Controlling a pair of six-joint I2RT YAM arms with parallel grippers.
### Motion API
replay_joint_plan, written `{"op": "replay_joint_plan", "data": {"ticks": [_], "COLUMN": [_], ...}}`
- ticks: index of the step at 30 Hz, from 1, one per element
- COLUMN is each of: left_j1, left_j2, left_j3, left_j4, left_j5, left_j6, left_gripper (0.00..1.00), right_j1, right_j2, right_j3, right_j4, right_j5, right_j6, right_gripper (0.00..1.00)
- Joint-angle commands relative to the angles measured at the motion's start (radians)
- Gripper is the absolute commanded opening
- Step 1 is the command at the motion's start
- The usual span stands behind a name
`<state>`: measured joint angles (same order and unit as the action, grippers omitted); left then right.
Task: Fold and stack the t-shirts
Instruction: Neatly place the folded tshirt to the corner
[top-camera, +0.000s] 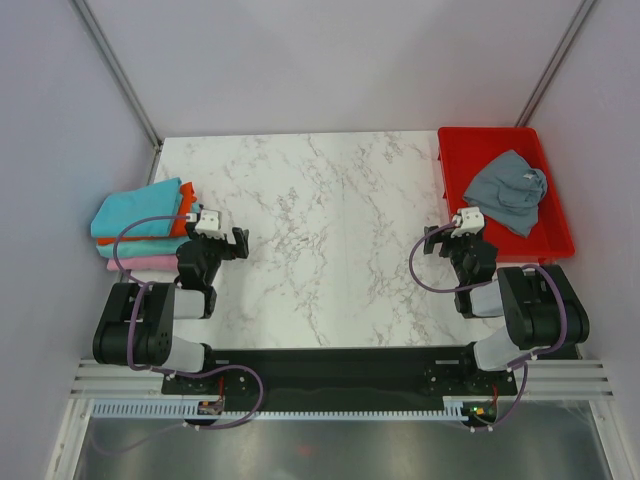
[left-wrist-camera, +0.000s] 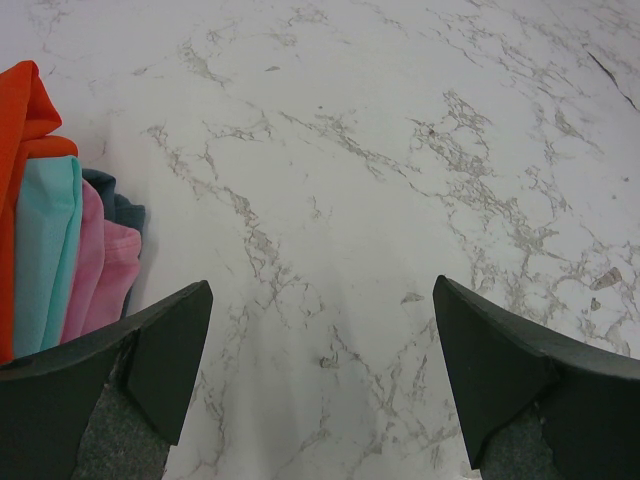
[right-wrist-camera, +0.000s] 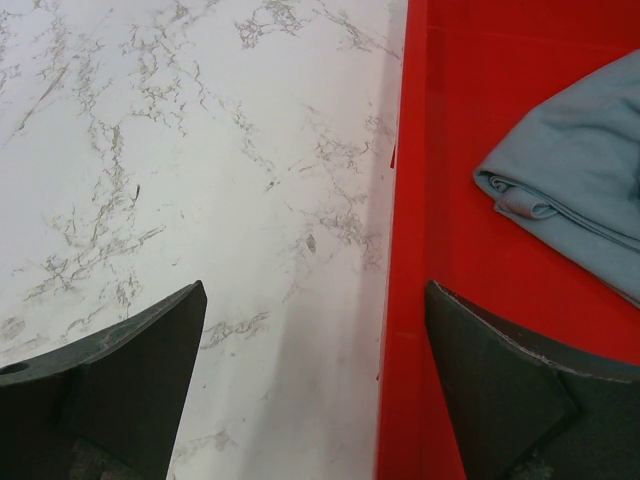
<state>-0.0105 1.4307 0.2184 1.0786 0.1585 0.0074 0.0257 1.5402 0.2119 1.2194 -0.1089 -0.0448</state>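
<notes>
Worktop (top-camera: 330, 220): white marble, fine grey veining all over.

Stack at its left edge, each piece one plain colour: turquoise t-shirt (top-camera: 140, 210), orange-red t-shirt (left-wrist-camera: 25, 110), pink t-shirt (top-camera: 145, 263), and a dark teal t-shirt (left-wrist-camera: 125, 210) showing only as an edge.

Tray (top-camera: 470, 150) at the far right corner: solid bright red. In it, a slate grey t-shirt (top-camera: 508, 190), plain.

My left gripper (top-camera: 241, 243) and right gripper (top-camera: 428, 242): matte black fingers. My cables (top-camera: 120, 250): purple.

A white tabletop (top-camera: 330, 190) veined in grey stands between plain pale walls (top-camera: 330, 60). Slim metal posts (top-camera: 112, 68) slant down to its far left and right corners. The light is soft and even.
</notes>
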Motion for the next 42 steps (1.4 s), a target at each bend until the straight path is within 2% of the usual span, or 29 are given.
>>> {"op": "replay_joint_plan", "data": {"ticks": [1, 42], "left_j1": [0.004, 0.003], "left_j2": [-0.001, -0.001], "left_j3": [0.013, 0.012], "left_j4": [0.026, 0.029], "left_j5": [-0.016, -0.042], "left_j6": [-0.009, -0.011], "left_gripper": [0.99, 0.99], "right_j1": [0.0, 0.0], "right_j2": [-0.008, -0.008], "right_j3": [-0.006, -0.006], "right_j4": [0.038, 0.04], "right_j5": [-0.034, -0.034], "right_j6": [0.013, 0.013], "right_gripper": [0.98, 0.98]}}
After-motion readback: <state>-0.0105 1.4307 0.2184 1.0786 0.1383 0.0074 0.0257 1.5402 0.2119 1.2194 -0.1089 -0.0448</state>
